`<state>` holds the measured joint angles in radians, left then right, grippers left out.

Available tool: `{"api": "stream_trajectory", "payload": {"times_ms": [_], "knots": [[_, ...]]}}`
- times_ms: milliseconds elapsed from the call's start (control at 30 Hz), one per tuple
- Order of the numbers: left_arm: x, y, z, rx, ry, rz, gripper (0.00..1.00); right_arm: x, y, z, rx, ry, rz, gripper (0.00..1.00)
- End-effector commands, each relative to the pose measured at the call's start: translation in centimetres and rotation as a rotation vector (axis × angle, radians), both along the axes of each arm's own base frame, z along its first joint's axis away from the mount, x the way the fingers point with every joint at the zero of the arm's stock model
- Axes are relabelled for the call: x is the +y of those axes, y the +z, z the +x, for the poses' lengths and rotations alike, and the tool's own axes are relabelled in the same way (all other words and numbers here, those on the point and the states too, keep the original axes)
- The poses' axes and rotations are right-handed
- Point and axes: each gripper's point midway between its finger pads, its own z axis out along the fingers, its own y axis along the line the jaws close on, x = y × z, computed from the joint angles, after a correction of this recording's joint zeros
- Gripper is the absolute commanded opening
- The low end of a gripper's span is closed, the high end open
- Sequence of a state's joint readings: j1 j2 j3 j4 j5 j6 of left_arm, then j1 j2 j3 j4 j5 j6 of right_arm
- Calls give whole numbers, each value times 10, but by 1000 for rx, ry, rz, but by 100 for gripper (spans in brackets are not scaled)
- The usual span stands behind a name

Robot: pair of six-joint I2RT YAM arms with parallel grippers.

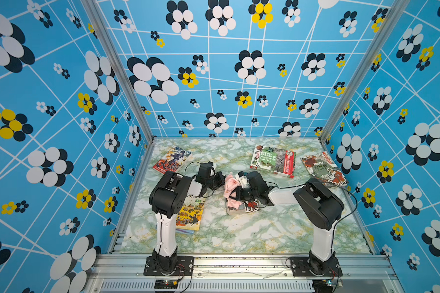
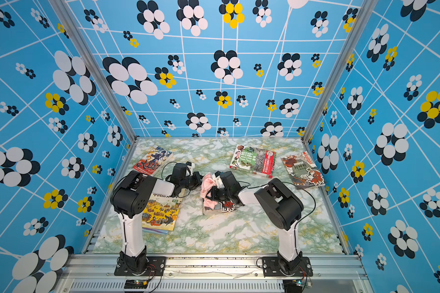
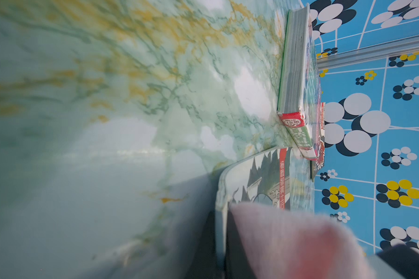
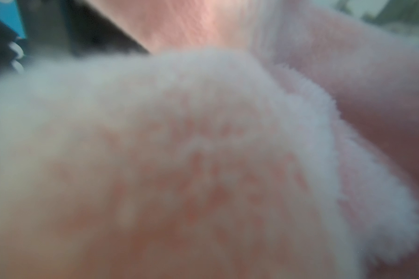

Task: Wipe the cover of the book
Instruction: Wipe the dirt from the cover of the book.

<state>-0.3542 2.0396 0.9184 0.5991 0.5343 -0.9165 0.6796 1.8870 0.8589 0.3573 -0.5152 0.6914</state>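
The book (image 1: 249, 206) lies flat at the middle of the marble table, its pale cover showing black and red figures. A pink fluffy cloth (image 1: 230, 186) is bunched over its far-left part. My left gripper (image 1: 222, 178) is at the book's left edge. In the left wrist view its dark fingers (image 3: 230, 241) are shut on the book's thin edge (image 3: 221, 193), with the cloth (image 3: 288, 241) right beside them. My right gripper (image 1: 239, 192) is shut on the cloth and presses it onto the cover. The cloth (image 4: 203, 157) fills the right wrist view and hides the jaws.
Other books lie around: a red-covered one (image 1: 172, 159) at the back left, a thick green one (image 1: 273, 159) and a red-and-white one (image 1: 324, 168) at the back right, and a yellow one (image 1: 191, 214) under my left arm. Patterned blue walls enclose the table on three sides.
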Motion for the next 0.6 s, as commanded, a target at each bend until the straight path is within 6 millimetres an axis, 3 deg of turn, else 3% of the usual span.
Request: {"api": "stream_trajectory", "payload": {"times_ms": [0,100,200,300,367,433,500,567], "knots": [[-14,19,10,-59,-33,-49,0,-82,-74,-81,264,21,-331,0],[-14,19,10,-59,-41,-44,0,-108,-77,-63,278,-94,-297,0],[-15,18,7,-50,-50,-40,0,-114,-80,-17,235,-224,-212,0],[-16,16,4,-40,-56,-45,0,-85,-84,28,230,-253,-77,0],[-15,14,4,-35,-52,-43,0,-44,-70,48,217,-211,63,0],[-14,12,3,-33,-47,-37,0,-8,-54,48,186,-125,96,0],[-13,11,3,-33,-44,-32,0,21,-50,25,175,-1,54,0],[-11,8,5,-30,-35,-29,0,34,-52,-12,189,124,-13,0]]}}
